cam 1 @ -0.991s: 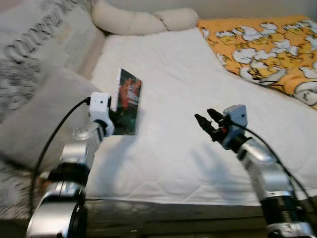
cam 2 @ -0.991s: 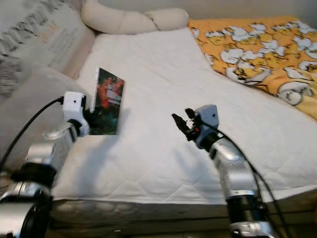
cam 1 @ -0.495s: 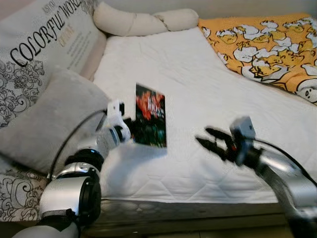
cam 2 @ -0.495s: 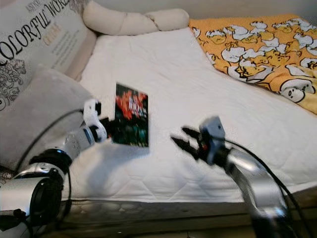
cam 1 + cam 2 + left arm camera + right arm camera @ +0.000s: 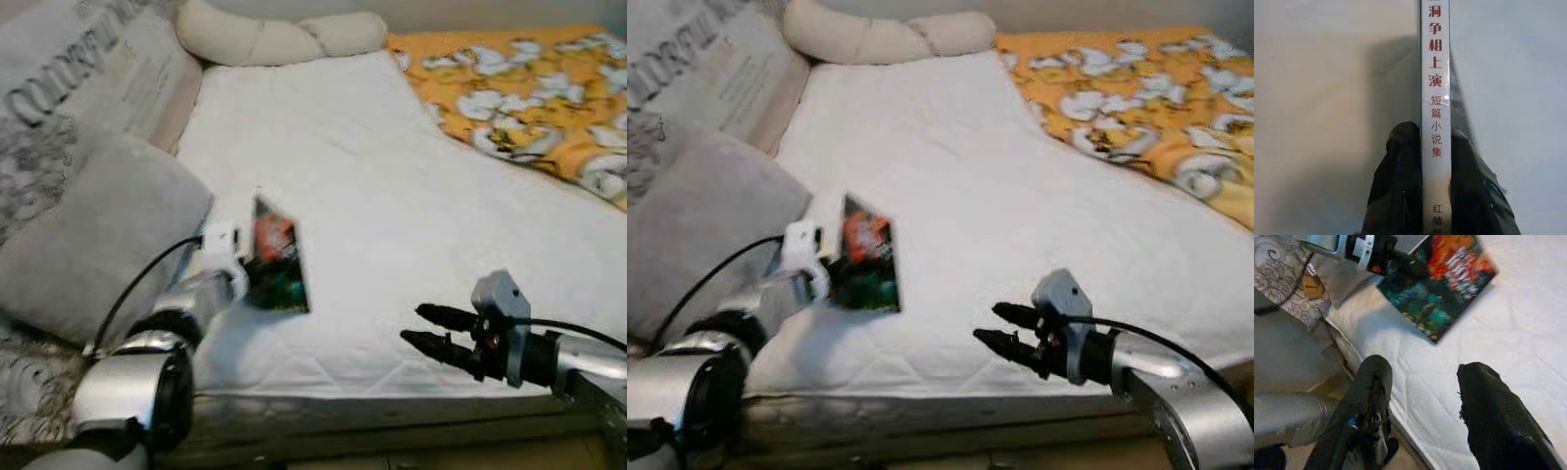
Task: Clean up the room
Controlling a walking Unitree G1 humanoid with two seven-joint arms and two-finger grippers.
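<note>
A thin book [image 5: 277, 257] with a dark green and red cover is held by its spine just above the white mattress [image 5: 392, 186], near the bed's front left. My left gripper [image 5: 245, 279] is shut on the book; in the left wrist view both black fingers [image 5: 1400, 191] clamp its white spine [image 5: 1435, 73], printed with red characters. My right gripper [image 5: 423, 328] hovers open over the bed's front edge, to the right of the book, with nothing between its fingers [image 5: 1371, 401]. The right wrist view looks down on the book's cover [image 5: 1444, 279].
A grey cushion [image 5: 88, 235] and a printed pillow [image 5: 69, 78] lie on the left. A cream bolster [image 5: 274, 34] lies at the head of the bed. An orange duck-patterned blanket [image 5: 529, 88] covers the far right. The mattress middle is bare.
The book has dropped lower and tilted towards the mattress, still in my left gripper. My right gripper has sunk closer to the bed's front edge.
</note>
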